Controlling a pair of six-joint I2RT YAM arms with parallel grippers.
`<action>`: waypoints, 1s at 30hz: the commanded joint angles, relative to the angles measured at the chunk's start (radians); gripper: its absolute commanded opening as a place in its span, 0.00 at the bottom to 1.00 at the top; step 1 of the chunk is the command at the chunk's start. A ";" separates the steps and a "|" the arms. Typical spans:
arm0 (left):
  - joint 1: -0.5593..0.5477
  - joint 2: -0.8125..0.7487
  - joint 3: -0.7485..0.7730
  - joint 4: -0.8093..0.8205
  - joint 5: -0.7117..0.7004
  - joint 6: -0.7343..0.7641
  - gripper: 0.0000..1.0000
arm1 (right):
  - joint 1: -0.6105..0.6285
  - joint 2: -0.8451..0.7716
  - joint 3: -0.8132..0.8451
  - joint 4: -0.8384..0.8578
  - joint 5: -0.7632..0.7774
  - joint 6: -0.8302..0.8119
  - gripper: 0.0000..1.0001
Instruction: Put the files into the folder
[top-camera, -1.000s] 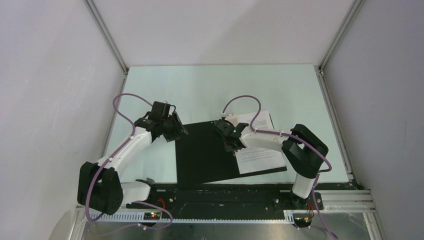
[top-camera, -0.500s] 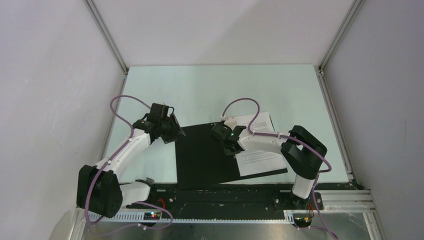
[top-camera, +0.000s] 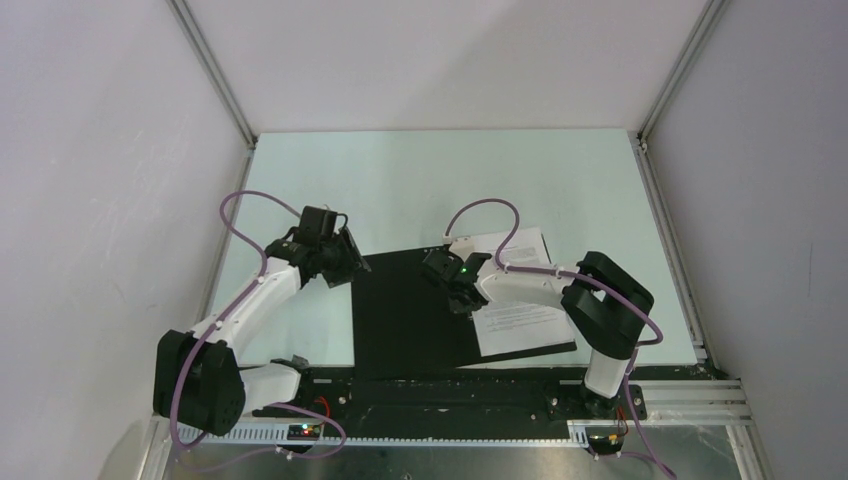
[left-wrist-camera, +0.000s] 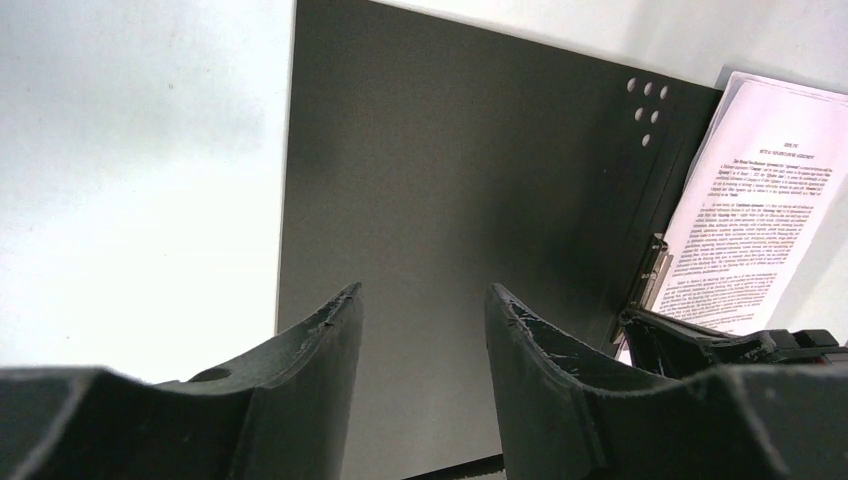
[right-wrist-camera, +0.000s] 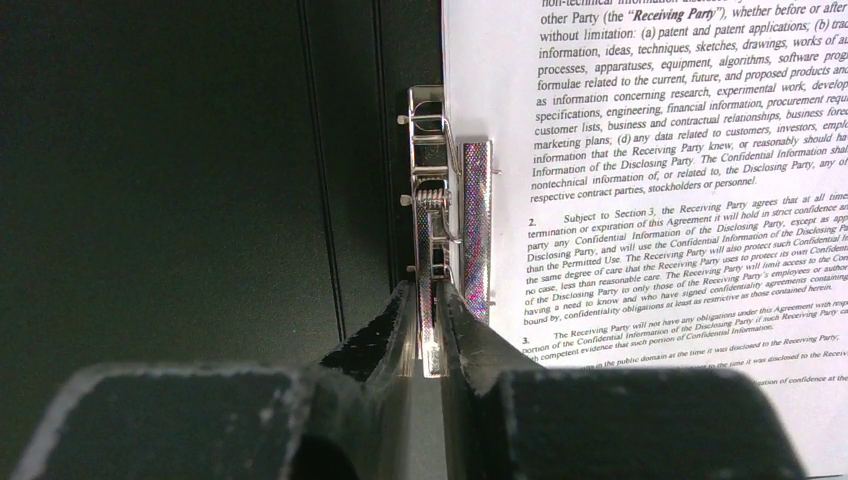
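Observation:
The folder lies open on the table, black inside up; it also shows in the left wrist view and the right wrist view. The files, white printed sheets, lie on its right half, and show at the right of the left wrist view. The metal clip sits along the sheets' left edge. My right gripper is shut on the clip's lever, at the folder's spine. My left gripper is open and empty over the folder's far left corner.
The pale green table is walled by white panels on three sides. A black rail with the arm bases runs along the near edge.
The right gripper has shifted slightly toward the near edge along the folder's spine, still at the clip. The left gripper has moved a little left and back at the folder's corner.

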 joint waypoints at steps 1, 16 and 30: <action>0.011 -0.012 -0.005 0.004 0.008 0.031 0.54 | -0.005 0.042 -0.022 0.009 -0.063 0.023 0.15; 0.018 0.034 0.007 0.008 0.069 0.119 0.81 | -0.153 -0.227 0.007 -0.004 -0.106 -0.111 0.00; 0.017 0.137 0.029 0.130 0.332 0.163 1.00 | -0.298 -0.427 0.043 -0.028 -0.283 -0.192 0.00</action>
